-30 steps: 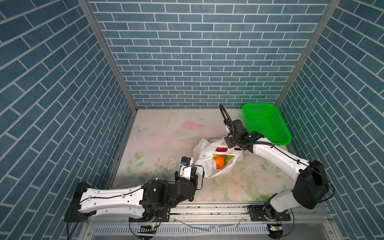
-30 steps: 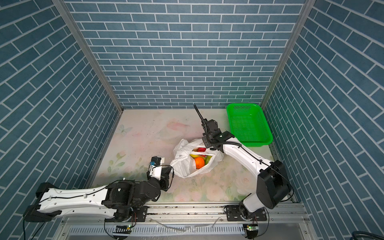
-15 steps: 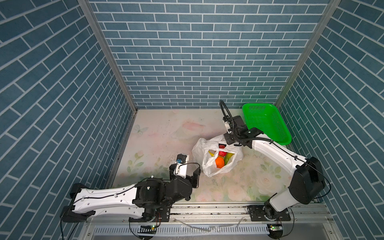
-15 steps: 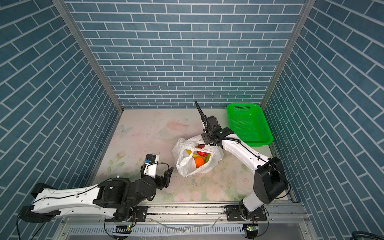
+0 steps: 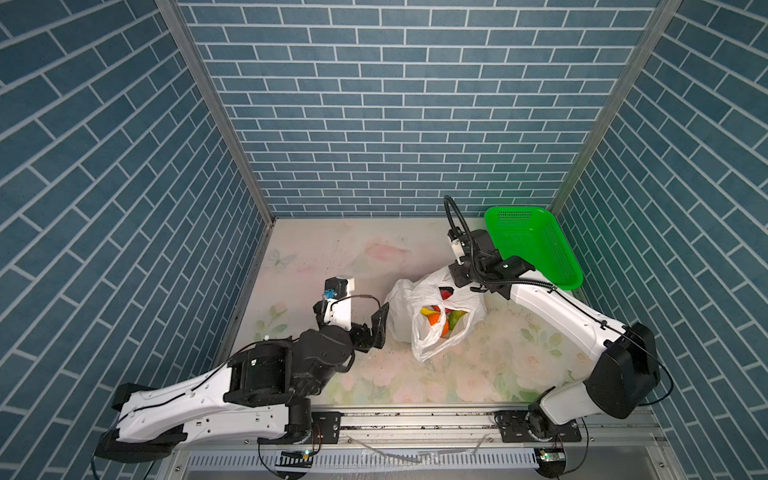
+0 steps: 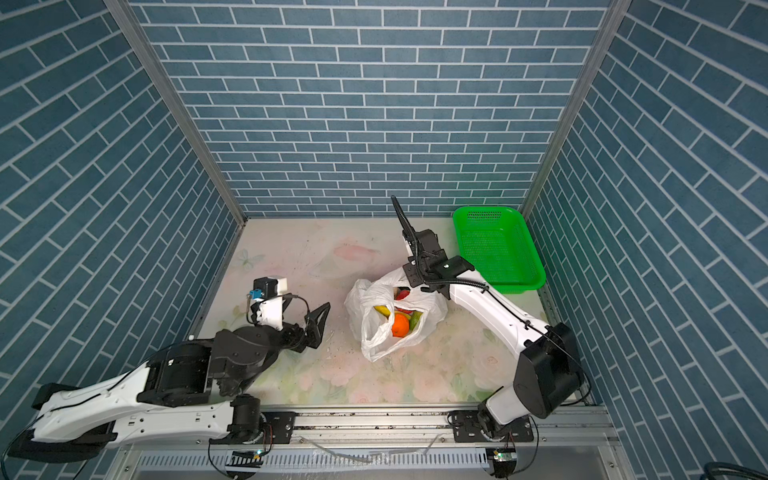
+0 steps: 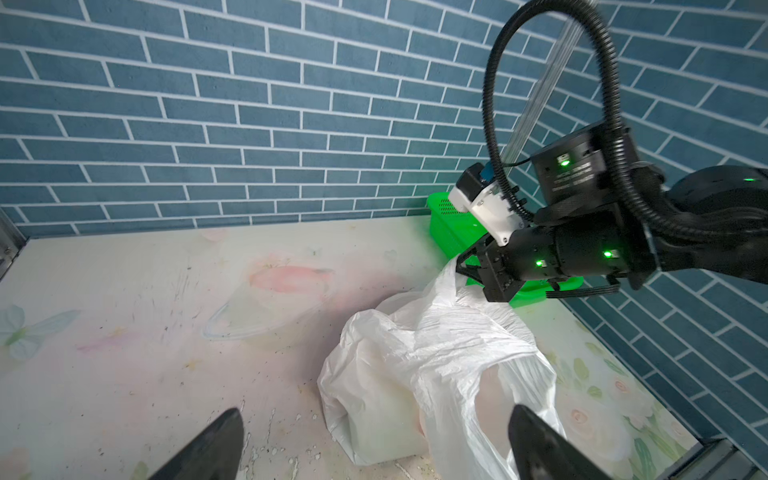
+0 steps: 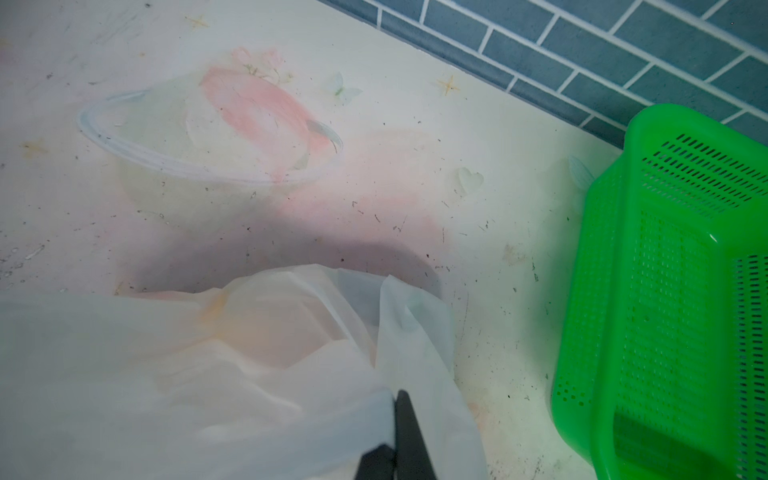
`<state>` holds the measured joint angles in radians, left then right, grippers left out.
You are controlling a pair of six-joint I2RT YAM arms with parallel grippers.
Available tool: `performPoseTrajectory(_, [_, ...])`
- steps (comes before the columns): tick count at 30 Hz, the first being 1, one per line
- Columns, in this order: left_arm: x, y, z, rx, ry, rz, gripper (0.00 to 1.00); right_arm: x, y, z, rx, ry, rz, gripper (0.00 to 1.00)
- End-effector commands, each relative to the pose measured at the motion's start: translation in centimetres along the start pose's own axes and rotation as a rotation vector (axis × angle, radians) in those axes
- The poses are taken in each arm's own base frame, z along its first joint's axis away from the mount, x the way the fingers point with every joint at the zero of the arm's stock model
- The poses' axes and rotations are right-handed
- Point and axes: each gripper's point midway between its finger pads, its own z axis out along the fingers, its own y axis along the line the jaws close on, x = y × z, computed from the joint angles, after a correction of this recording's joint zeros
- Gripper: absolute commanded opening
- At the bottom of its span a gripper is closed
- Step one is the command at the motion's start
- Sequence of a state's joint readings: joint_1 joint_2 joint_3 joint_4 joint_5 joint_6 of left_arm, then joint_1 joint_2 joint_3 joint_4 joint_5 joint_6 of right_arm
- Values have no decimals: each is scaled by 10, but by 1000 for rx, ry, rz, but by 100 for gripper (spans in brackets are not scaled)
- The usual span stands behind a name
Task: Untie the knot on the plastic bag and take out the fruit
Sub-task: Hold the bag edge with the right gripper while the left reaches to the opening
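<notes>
Both top views are bright, evenly lit and sharp throughout, though the brick wall (image 5: 415,104) bows toward the picture edges. In the right wrist view the plastic bag (image 8: 249,374) sits close to the lens, blurred and washed out. A soft greyish shadow lies on the table (image 8: 498,249) just beyond the plastic bag. Near it the basket (image 8: 665,291) glows an oversaturated green.

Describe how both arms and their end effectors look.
Both the left arm and right arm have white shells with black joints. The left end effector and right end effector carry black, tapered fingers. A black ribbed hose loops over the right wrist, where green lights glow.
</notes>
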<state>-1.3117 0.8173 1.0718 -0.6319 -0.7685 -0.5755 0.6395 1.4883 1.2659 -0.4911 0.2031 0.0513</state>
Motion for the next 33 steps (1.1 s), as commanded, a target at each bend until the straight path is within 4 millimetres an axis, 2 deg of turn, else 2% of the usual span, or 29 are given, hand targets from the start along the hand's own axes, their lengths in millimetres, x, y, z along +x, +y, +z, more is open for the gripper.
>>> performPoseTrajectory(1, [11,-22,20,70,103,60,100,-4,11,-7,-32,-28,-31,0])
performPoseTrajectory(4, [10,-41,39,129,144,49,100,-4,18,-7,-42,-27,-41,0])
performPoseTrajectory(8, [18,-65,62,173,222,79,100,-10,22,-8,-47,-39,-47,0])
performPoseTrajectory(12, [34,-73,84,168,298,95,100,-17,23,-11,-50,-54,-46,0])
performPoseTrajectory(18, [49,-61,106,119,380,83,100,-23,25,-17,-58,-75,-43,0])
performPoseTrajectory(25, [78,-52,132,113,481,45,100,-33,26,-26,-71,-114,-38,0])
performPoseTrajectory(29, [85,-38,147,72,493,14,100,-37,27,-29,-78,-128,-38,0])
performPoseTrajectory(33, [86,-23,153,31,500,15,100,-39,28,-34,-89,-144,-38,0])
